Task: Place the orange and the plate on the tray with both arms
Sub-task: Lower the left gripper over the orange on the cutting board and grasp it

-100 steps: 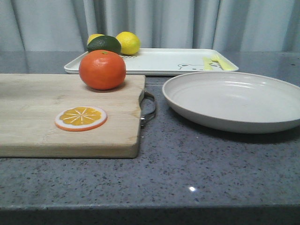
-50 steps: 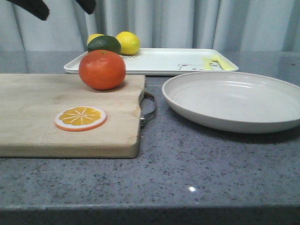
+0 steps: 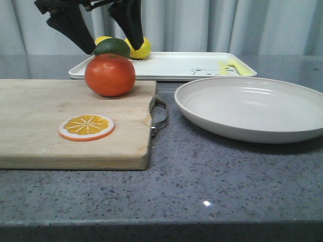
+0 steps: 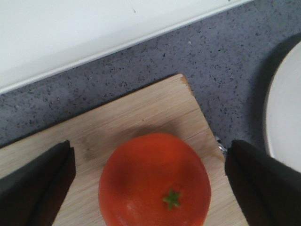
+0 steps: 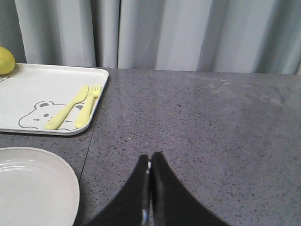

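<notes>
The orange sits on the far right corner of a wooden cutting board. My left gripper hangs open just above it, one black finger on each side. In the left wrist view the orange lies between the wide-apart fingers of the left gripper, untouched. The off-white plate rests on the counter to the right of the board. Behind both lies the white tray with its bear drawing. My right gripper is shut on nothing, held well above the counter and pointing nearly level.
Two lemons and a dark green fruit sit on the tray's left end, a yellow fork and spoon on its right end. An orange slice lies on the board. The board's metal handle faces the plate. Curtains hang behind.
My left gripper has come down from the top of the front view, where its fingertips showed earlier, to just above the orange. Nothing else has moved.
</notes>
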